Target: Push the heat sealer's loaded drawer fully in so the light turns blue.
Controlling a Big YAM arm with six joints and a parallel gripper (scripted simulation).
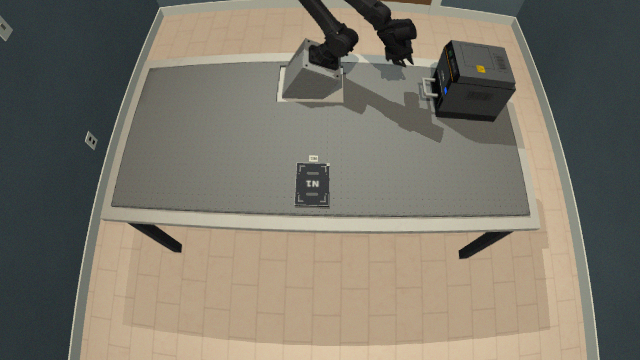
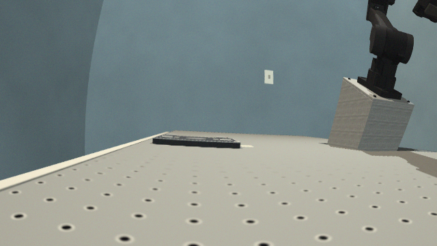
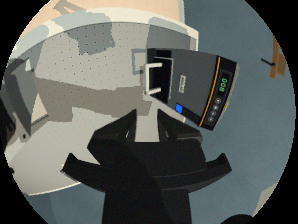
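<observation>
One heat sealer [image 1: 474, 80] is seated at the far right corner of the surface [image 1: 225, 150], its drawer [image 1: 436, 89] closed flush and the white handle [image 1: 428, 87] projecting toward the arm's pedestal [image 1: 311, 77]. A blue light [image 1: 445, 91] is displayed on its front face. The gripper [image 1: 401, 59] is suspended near the far edge, just beside the handle and apart from it, its fingers partly spread with nothing pinched. A dark marked plate [image 1: 312, 184] is laid near the near edge.
</observation>
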